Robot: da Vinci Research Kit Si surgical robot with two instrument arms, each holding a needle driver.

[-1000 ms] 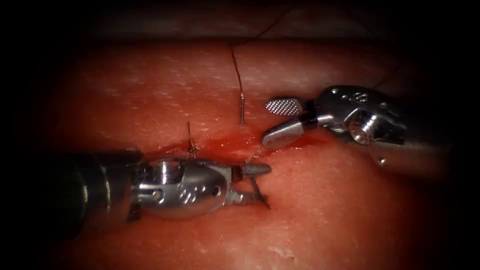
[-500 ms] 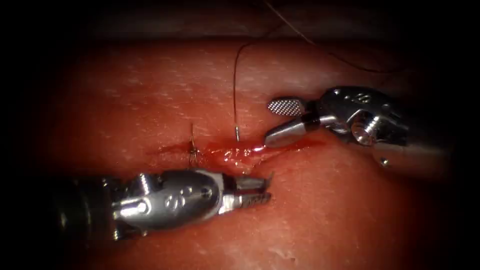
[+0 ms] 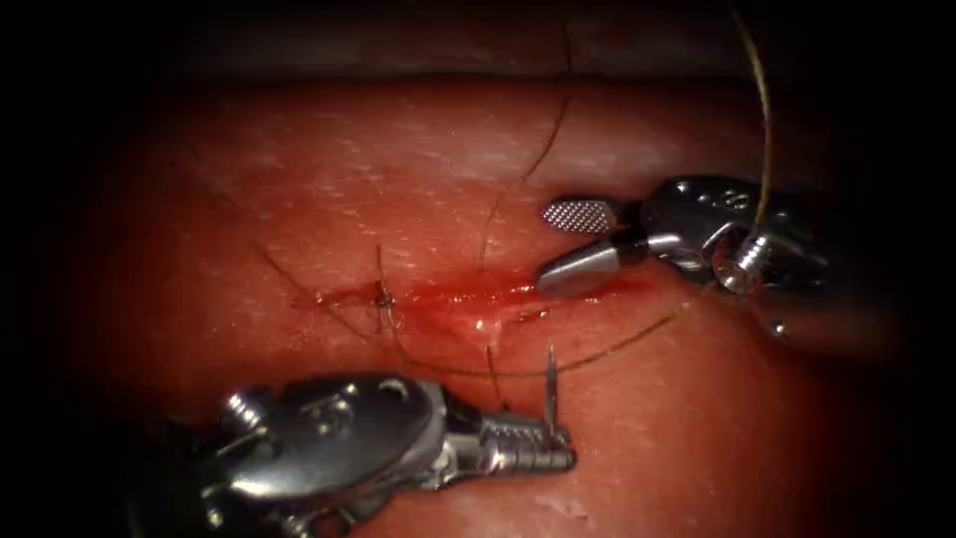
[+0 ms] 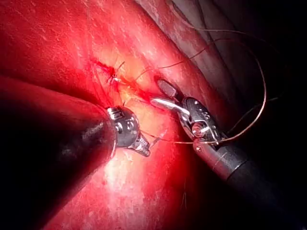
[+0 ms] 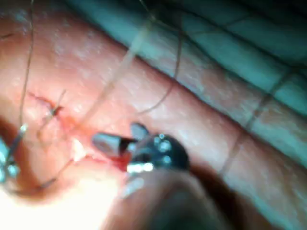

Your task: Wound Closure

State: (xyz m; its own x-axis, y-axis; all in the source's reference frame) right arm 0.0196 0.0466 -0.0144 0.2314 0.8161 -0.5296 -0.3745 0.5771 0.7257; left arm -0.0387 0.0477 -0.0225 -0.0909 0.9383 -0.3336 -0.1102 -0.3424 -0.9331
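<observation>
My left tool (image 3: 563,458) lies below the cut (image 3: 468,296), its jaws shut on the needle (image 3: 550,389). The needle stands upright from the jaws, free of the tissue (image 3: 677,438), and is seen edge-on, gripped near its lower end. Thread (image 3: 498,214) enters the tissue just above the cut, comes out below it and sweeps in a wide arc (image 3: 617,349) towards the right. My right tool (image 3: 546,247) stands open and holds nothing, its lower jaw resting at the cut's right end. The left wrist view shows both the left tool (image 4: 142,147) and the right tool (image 4: 160,93).
A tied stitch (image 3: 381,295) with short cut ends sits at the cut's left end. Red fluid (image 3: 448,291) wets the cut. A long thread loop (image 3: 765,130) hangs over the right tool's wrist. The tissue's far edge (image 3: 478,80) runs across the back.
The left tool shut on the needle's emerging end below the cut and drew it out downward. The needle's tail sank into the tissue above the cut and thread followed. The right tool barely moved.
</observation>
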